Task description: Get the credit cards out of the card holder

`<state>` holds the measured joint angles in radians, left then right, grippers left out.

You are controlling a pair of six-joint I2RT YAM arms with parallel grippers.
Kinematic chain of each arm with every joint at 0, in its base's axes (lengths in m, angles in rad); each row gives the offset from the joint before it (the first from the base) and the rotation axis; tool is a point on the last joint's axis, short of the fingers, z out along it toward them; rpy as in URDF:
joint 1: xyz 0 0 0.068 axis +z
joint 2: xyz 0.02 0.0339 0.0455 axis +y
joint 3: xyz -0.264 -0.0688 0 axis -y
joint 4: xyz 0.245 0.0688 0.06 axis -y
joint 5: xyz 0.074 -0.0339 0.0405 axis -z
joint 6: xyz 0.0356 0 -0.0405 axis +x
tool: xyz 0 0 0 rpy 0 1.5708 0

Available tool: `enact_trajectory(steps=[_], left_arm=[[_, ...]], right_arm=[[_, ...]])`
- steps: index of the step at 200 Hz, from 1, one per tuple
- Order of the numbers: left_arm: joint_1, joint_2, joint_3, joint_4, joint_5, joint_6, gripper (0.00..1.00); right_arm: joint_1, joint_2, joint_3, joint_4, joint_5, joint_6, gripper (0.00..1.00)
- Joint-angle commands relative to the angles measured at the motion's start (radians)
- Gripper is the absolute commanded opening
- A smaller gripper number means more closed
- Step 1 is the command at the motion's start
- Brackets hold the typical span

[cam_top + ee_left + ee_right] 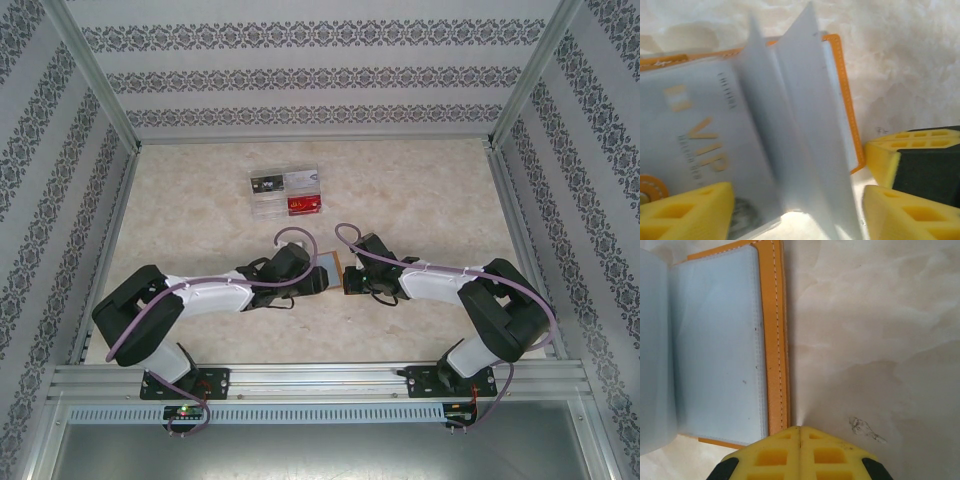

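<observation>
You are spreading the left gripper [797, 212] open astride the leaves of the card holder [720, 340], which is lying open mid-table, while your closed right gripper [800, 436] is touching its right orange edge.

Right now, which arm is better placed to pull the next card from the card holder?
Left. The left fingers are open around the sleeves of the open card holder, beside the VIP card. The right fingers are shut, tips at the holder's orange edge, apparently steadying it.
</observation>
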<state>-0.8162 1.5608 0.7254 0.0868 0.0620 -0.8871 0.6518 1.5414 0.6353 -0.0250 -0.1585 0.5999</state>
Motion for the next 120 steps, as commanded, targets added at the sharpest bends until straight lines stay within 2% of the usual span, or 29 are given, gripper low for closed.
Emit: enact_trajectory(steps=[1, 73, 120], left_arm=[[0.008, 0.001, 0.022, -0.011, 0.003, 0.016, 0.79], [0.005, 0.021, 0.083, 0.007, 0.051, 0.054, 0.76], [-0.003, 0.064, 0.14, 0.04, 0.095, 0.059, 0.66]], right_arm=[[0.006, 0.029, 0.004, -0.004, -0.029, -0.001, 0.0], [0.0, 0.015, 0.003, -0.01, -0.013, -0.003, 0.0], [-0.02, -0.027, -0.02, -0.003, 0.002, -0.003, 0.01]])
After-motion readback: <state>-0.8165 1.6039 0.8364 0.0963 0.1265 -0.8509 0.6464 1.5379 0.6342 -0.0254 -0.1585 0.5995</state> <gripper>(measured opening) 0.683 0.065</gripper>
